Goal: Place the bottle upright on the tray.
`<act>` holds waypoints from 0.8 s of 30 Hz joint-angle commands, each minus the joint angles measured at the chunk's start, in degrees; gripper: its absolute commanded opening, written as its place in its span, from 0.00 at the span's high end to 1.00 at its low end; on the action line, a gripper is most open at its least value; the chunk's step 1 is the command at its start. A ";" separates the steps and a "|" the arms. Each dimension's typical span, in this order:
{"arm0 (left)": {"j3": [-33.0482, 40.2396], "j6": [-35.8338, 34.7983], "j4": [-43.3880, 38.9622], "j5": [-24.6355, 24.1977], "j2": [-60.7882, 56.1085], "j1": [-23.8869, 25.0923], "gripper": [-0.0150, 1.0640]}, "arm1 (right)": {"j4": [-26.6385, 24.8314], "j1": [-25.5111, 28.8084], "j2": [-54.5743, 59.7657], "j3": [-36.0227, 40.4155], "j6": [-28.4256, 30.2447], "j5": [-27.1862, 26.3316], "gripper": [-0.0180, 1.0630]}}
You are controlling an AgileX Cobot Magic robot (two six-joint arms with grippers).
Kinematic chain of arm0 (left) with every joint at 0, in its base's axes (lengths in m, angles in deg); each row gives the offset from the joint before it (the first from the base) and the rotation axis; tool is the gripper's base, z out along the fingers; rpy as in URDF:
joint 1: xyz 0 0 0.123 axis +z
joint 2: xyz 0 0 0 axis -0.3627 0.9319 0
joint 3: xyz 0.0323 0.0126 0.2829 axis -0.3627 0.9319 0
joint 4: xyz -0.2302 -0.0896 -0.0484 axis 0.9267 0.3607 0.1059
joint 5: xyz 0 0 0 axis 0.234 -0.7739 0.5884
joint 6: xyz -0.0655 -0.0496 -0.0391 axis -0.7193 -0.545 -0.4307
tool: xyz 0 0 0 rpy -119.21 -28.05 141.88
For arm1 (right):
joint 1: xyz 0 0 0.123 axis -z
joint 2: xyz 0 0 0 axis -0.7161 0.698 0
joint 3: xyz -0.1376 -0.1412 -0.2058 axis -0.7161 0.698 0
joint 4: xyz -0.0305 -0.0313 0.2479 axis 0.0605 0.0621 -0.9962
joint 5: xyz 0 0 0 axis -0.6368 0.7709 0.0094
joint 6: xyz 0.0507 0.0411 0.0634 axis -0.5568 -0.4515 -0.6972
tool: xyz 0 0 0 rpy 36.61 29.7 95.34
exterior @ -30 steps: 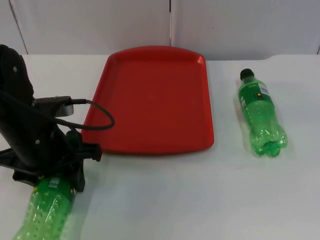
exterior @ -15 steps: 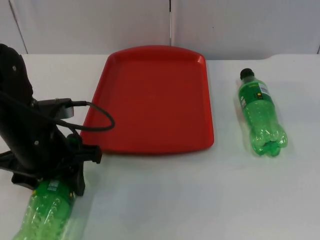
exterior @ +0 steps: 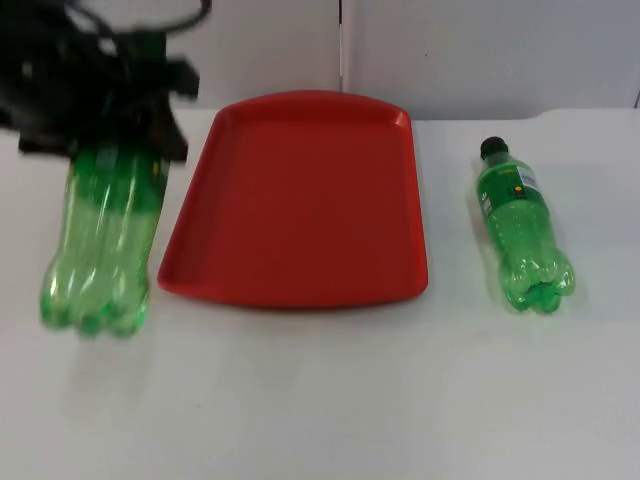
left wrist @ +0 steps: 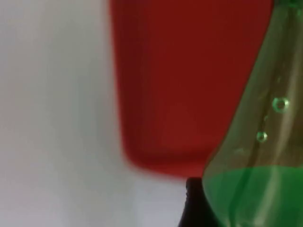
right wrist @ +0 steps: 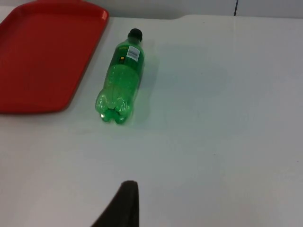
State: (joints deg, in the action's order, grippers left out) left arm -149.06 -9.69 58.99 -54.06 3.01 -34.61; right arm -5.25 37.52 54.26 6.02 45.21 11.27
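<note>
White table top point(exterior: 330, 400) runs back to a grey partition wall point(exterior: 450, 50), and above its left side a clear green plastic bottle point(exterior: 100, 240) hangs in the air, neck up and lobed base down, blurred as it goes. The left gripper point(exterior: 110, 140) is clamped on the bottle's upper end, its black fingers closed around the neck and shoulder. The bottle is clear of the table and sits just left of the tray's left rim in the top view, its base level with the tray's near corner. From the left wrist camera the green shoulder of that bottle point(left wrist: 255, 156) shows with small droplets on the inside and darker green lower down, beside a black fingertip point(left wrist: 191, 203).

Next to it lies the flat red plastic tray point(exterior: 300, 200) with a raised rim and rounded corners, its surface bare.

Further right, well apart from the tray, a second green plastic bottle with a black cap and a small label point(exterior: 520, 225) lies on its side, cap toward the wall. The right arm waits over the near right part of the table; whether its gripper is open I cannot tell.
</note>
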 commanded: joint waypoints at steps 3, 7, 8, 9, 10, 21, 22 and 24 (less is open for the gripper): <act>-2.45 9.99 11.79 9.24 -2.97 -0.36 0.99 | 0.06 0.25 -0.24 0.33 -0.11 -0.26 0.01; -2.70 17.69 19.55 17.87 -3.09 -0.36 0.99 | 0.06 0.25 -0.24 0.33 -0.11 -0.26 0.01; -2.70 18.75 20.90 20.80 -3.09 -0.36 0.99 | 0.06 0.25 -0.24 0.33 -0.11 -0.26 0.01; -2.70 19.20 20.93 24.07 -3.09 -0.36 0.99 | 0.06 0.25 -0.24 0.33 -0.11 -0.26 0.01; -2.70 19.48 20.82 27.34 -3.09 -0.55 0.99 | 0.06 0.25 -0.24 0.33 -0.11 -0.26 0.01; -2.70 18.29 7.74 55.67 0.27 -8.19 0.99 | 0.06 0.25 -0.24 0.33 -0.11 -0.26 0.01; -2.70 16.77 6.25 58.51 1.30 -8.63 0.99 | 0.06 0.25 -0.24 0.33 -0.11 -0.26 0.01; -2.70 14.89 3.87 60.78 2.24 -8.77 0.99 | 0.06 0.25 -0.24 0.33 -0.11 -0.26 0.01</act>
State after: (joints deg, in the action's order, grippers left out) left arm -151.37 6.26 63.98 3.14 5.10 -42.97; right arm -5.25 37.52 54.26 6.02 45.21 11.27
